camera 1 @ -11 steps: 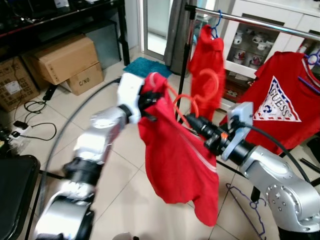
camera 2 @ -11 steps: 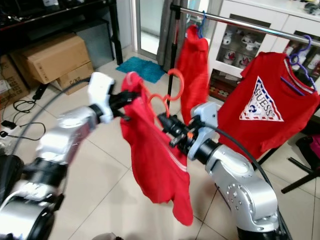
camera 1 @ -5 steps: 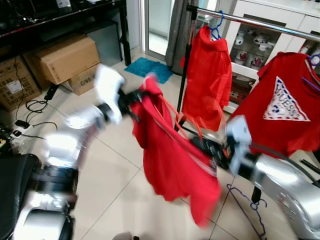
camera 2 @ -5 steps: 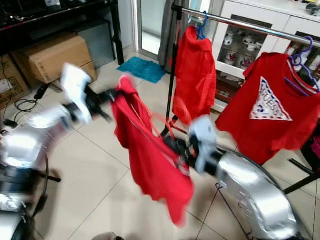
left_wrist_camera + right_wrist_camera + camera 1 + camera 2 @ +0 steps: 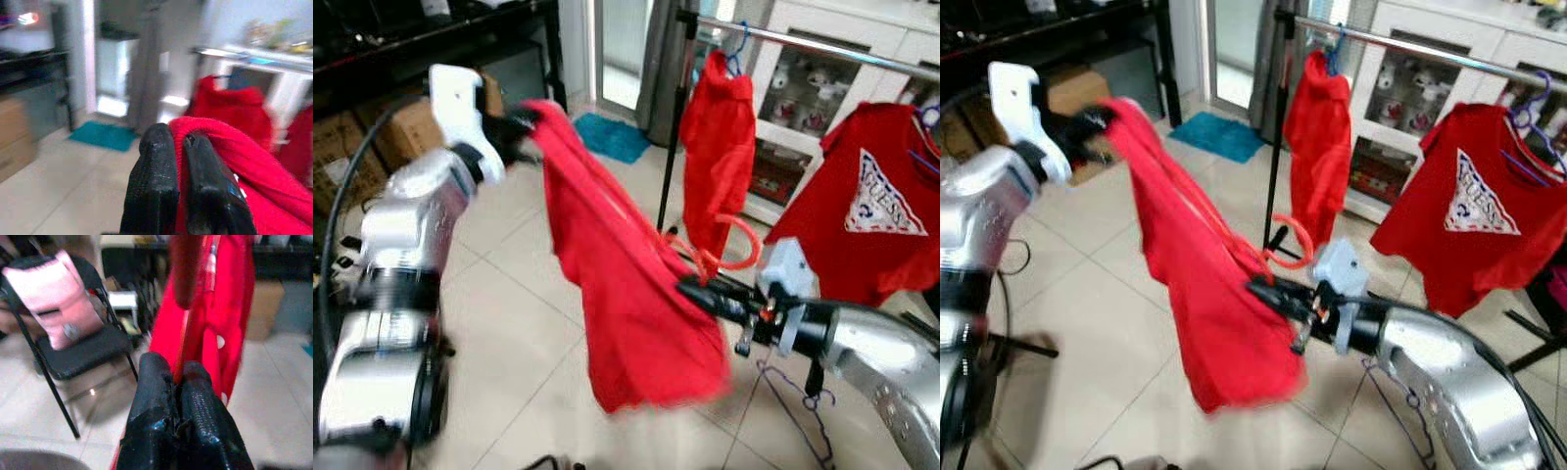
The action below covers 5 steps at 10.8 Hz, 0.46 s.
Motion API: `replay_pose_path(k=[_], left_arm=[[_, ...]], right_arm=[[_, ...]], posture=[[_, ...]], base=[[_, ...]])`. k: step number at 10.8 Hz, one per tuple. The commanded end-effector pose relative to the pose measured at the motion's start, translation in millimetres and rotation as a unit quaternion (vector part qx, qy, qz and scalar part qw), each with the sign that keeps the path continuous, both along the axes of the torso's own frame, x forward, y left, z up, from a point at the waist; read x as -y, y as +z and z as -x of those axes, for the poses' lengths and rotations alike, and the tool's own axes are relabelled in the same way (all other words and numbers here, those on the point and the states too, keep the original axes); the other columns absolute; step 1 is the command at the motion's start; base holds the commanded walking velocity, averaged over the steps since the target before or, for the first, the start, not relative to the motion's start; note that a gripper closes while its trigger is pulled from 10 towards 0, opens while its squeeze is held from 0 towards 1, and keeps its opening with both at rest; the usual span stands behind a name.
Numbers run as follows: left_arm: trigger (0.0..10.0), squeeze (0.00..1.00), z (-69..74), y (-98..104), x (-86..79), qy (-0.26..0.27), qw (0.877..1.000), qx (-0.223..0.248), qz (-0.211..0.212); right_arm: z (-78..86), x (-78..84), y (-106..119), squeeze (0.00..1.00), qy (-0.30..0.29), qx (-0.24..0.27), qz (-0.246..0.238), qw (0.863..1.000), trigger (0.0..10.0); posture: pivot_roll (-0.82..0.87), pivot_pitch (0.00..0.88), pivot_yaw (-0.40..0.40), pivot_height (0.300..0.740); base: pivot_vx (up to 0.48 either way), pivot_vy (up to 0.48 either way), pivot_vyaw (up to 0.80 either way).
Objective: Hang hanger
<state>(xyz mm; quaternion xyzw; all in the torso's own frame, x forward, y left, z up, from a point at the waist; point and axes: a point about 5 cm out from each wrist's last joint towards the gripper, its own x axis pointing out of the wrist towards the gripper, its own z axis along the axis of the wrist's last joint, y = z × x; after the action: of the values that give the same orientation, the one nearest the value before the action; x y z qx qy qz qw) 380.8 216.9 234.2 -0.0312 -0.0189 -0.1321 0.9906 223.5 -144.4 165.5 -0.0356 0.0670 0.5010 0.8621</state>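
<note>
The left gripper (image 5: 521, 127) is raised high on the robot's left, its two black fingers (image 5: 151, 186) clenched on the upper edge of a red shirt (image 5: 626, 294) — the wrist view shows red cloth pinched between the pads. From there the shirt stretches down and across to the right gripper (image 5: 690, 287), which sits low and near the middle, in front of the rack (image 5: 803, 41). That gripper's fingers (image 5: 151, 396) are closed tight on a thin orange hanger (image 5: 724, 257): the wrist view shows the orange rod squeezed between them, with the shirt hanging just behind it. The hanger's round hook curls up above the right gripper, close to the bottom of a second red garment (image 5: 717, 137) that hangs from the rack on a blue hanger (image 5: 736, 49). The orange hanger is not on the rail; it is held well below it, with the shirt draped over it and sagging toward the tiled floor (image 5: 509, 323). Farther along the rail hangs a red T-shirt (image 5: 871, 211) with a white triangle print. A purple hanger (image 5: 793, 411) lies on the floor under the right arm. Cardboard boxes (image 5: 352, 147) stand behind the left arm, and a teal mat (image 5: 612, 135) lies by the doorway. The right wrist view also takes in a black chair (image 5: 73, 352) with a pink cushion (image 5: 54, 289) on it.
</note>
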Motion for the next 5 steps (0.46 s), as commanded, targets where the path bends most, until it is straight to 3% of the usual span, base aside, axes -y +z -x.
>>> replay_pose_path(k=[1,2,3,4,5], left_arm=[[0.0,0.0,8.6,39,-66.2,0.177,0.981,0.081,0.02],[0.0,0.0,4.5,21,-67.4,0.171,0.984,0.05,0.009],[0.0,0.0,2.8,1,-44.3,0.099,0.995,0.016,-0.026],[0.0,0.0,9.3,-20,2.4,-0.053,0.997,-0.005,-0.059],[0.0,0.0,22.3,-30,34.5,-0.149,0.987,-0.006,-0.063]], right_arm=[[10.1,12.8,-26,0.0,0.009,-0.075,0.024,0.997,0.0],[7.1,14.7,-31,0.0,-0.015,-0.077,-0.027,0.997,0.0],[-1.7,16.2,-32,0.0,-0.062,-0.071,-0.077,0.993,0.0],[-18.5,15.9,-31,0.0,-0.136,-0.055,-0.123,0.982,0.0],[-30.2,11.6,-21,0.0,-0.187,-0.043,-0.155,0.969,0.0]], posture=[[-0.08,0.0,-0.01,0.74],[-0.08,0.0,-0.007,0.74],[-0.09,0.0,-0.005,0.74],[-0.09,0.0,-0.005,0.74],[-0.1,0.0,-0.004,0.74]], base=[[0.0,0.0,0.0],[0.0,0.0,0.0],[0.0,0.0,0.0],[0.0,0.0,0.0],[0.0,0.0,0.0]])
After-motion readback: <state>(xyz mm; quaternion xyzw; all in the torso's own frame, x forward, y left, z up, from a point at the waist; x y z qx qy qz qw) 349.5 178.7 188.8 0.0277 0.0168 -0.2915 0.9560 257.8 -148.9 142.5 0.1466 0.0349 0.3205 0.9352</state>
